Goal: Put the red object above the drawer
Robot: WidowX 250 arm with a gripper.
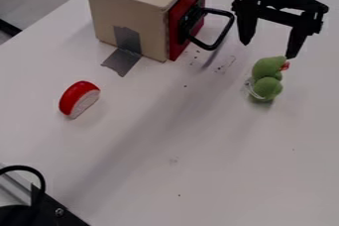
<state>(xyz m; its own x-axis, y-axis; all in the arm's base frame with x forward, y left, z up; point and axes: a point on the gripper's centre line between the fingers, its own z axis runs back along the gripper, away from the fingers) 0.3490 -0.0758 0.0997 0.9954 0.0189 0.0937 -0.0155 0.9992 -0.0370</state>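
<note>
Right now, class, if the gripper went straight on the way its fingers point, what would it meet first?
Likely the green toy, just below the gripper in this view. Depth is unclear, so it might miss the toy and meet the white table instead.

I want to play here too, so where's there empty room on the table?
The biggest bare patch of table is below the red thing and green toy, right of the black gear. There's room between those two as well. It's crowded where the open gripper hangs, near the green toy and drawer handle.
</note>
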